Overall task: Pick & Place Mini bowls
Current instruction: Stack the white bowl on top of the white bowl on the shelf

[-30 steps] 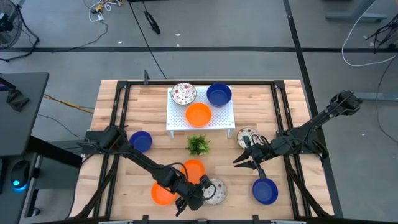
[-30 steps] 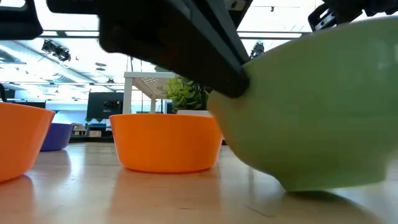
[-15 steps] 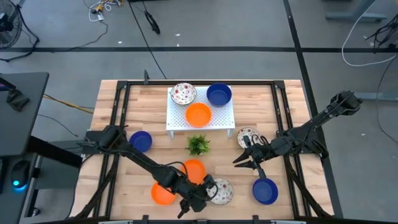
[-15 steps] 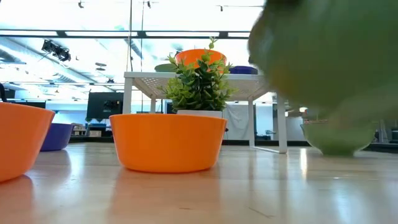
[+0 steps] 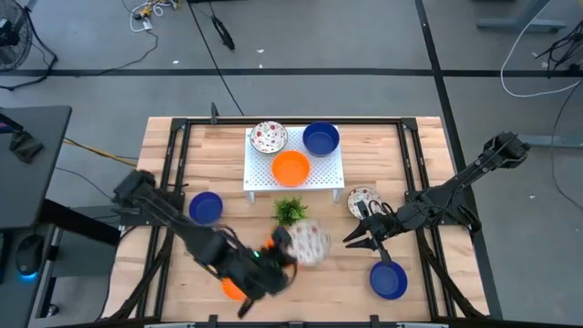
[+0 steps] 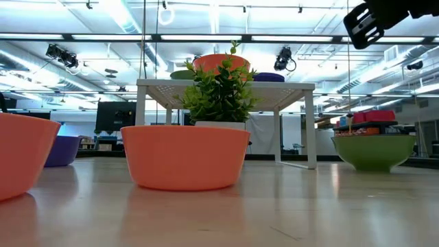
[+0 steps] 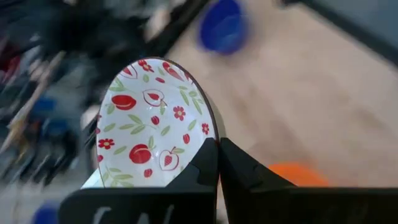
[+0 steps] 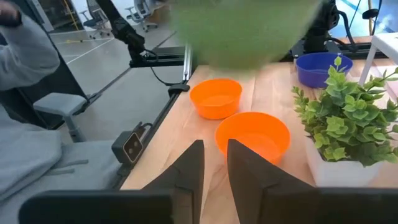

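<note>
My left gripper [image 5: 286, 252] [image 7: 217, 167] is shut on a white mini bowl with red speckles [image 5: 309, 242] [image 7: 155, 127], held in the air near the plant. Its green underside [image 8: 245, 28] shows blurred in the right wrist view. My right gripper [image 5: 352, 240] [image 8: 214, 163] hovers open at the right, between a speckled bowl [image 5: 362, 200] and a blue bowl [image 5: 389, 280], touching nothing. Two orange bowls [image 8: 216, 96] [image 8: 253, 134] and two blue bowls [image 5: 206, 207] stand on the table. A speckled [image 5: 269, 137], a blue [image 5: 321, 138] and an orange bowl [image 5: 291, 168] sit on the rack. My left gripper holds the speckled bowl by its rim [image 7: 213, 138]. The rim is pinched between the two fingers, one finger [image 7: 205, 169] on the patterned inside and the other [image 7: 239, 171] on the outside. The bowl is lifted clear of the table and tilted.
The white perforated rack [image 5: 293, 182] stands at the far middle, the small green plant [image 5: 290, 211] [image 8: 345, 118] just in front of it. A black frame [image 5: 173, 146] borders the table. A person in grey [image 8: 25, 56] sits beyond the table's edge.
My left gripper has risen and swung from the near edge toward the plant. It has carried the speckled bowl off the table, and the bowl now hangs clear above the orange bowls. The right arm has kept still.
</note>
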Robot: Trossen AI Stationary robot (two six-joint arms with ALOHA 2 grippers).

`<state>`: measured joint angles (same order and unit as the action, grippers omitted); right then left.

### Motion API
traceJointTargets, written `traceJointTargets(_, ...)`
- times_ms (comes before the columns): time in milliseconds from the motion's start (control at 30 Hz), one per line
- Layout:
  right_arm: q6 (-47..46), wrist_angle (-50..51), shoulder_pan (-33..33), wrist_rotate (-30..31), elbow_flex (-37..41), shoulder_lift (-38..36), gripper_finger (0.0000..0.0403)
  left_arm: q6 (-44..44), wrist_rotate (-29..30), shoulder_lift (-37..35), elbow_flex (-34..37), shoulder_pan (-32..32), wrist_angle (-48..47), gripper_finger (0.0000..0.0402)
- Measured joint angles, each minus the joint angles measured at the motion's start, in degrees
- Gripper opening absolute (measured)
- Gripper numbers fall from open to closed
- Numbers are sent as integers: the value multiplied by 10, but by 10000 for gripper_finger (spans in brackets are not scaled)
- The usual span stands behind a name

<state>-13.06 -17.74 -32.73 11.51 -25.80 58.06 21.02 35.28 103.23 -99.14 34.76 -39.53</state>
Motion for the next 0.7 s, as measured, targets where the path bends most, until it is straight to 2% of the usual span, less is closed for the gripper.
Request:
traceJointTargets(133, 0, -1, 0, 0, 0, 0, 75, -26, 62, -66, -24, -27, -60, 4)
traceJointTargets(267, 2, -2, 0, 0, 0, 0, 75, -39, 88, -115, -32, -96, -114, 4)
traceJointTargets(467, 2, -2, 0, 0, 0, 0, 75, -21, 76, -130, -32, -237, -169, 4)
traceJointTargets(533, 3, -2, 0, 1, 0, 0, 75, -10, 50, -124, -32, -274, -182, 4)
traceJointTargets(633, 3, -1, 0, 1, 0, 0, 75, -14, 9, -121, -32, -309, -210, 4)
traceJointTargets(700, 3, 4, 0, 0, 0, 0, 75, -24, 11, -121, -32, -321, -234, 4)
